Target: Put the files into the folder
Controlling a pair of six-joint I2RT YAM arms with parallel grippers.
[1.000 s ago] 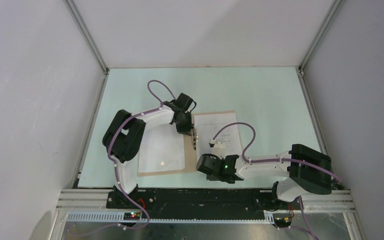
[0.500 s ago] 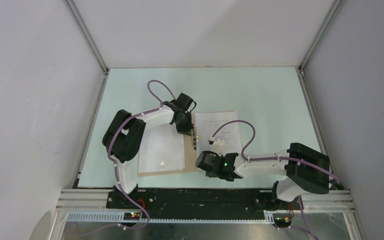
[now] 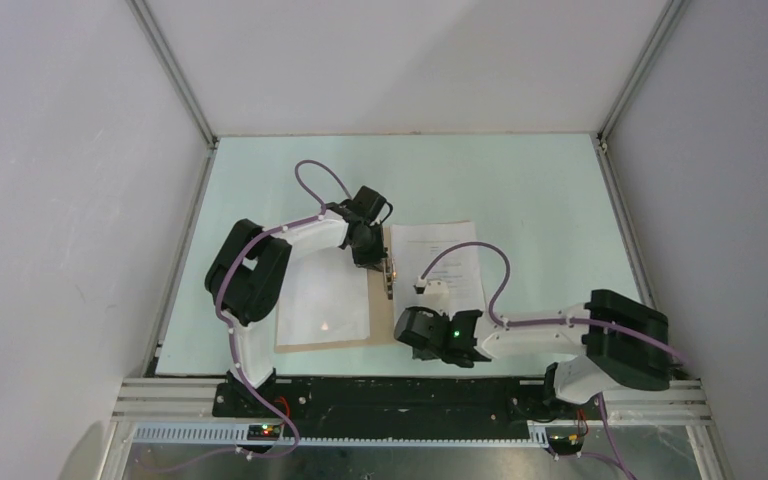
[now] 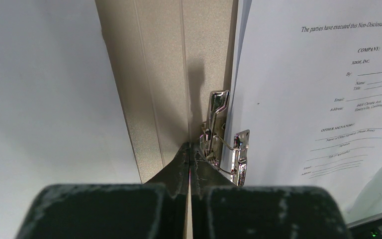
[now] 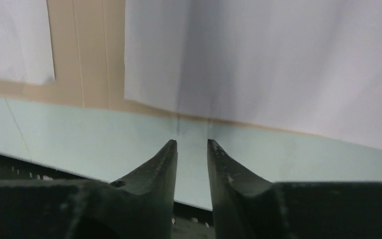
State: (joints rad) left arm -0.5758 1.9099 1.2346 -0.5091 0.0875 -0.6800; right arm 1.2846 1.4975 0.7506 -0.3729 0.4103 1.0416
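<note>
The tan folder (image 3: pixel 378 312) lies open on the table. The files (image 3: pixel 448 262), white printed sheets, rest on its right half and also show in the left wrist view (image 4: pixel 318 89) and the right wrist view (image 5: pixel 278 59). My left gripper (image 3: pixel 387 266) is shut, its tips (image 4: pixel 190 147) pressed on the folder spine (image 4: pixel 164 74) just left of the metal clip (image 4: pixel 225 137). My right gripper (image 3: pixel 412 330) hovers over bare table at the files' near edge. It is open (image 5: pixel 191 143) with nothing between its fingers.
A white, glossy sheet (image 3: pixel 325 295) covers the folder's left half. The black rail (image 3: pixel 410 392) with both arm bases runs along the table's near edge, close behind the right gripper. Grey walls close in the left, right and far sides.
The right gripper's jaws have parted, and its arm has shifted slightly toward the near edge. The left arm has stayed still at the clip.
</note>
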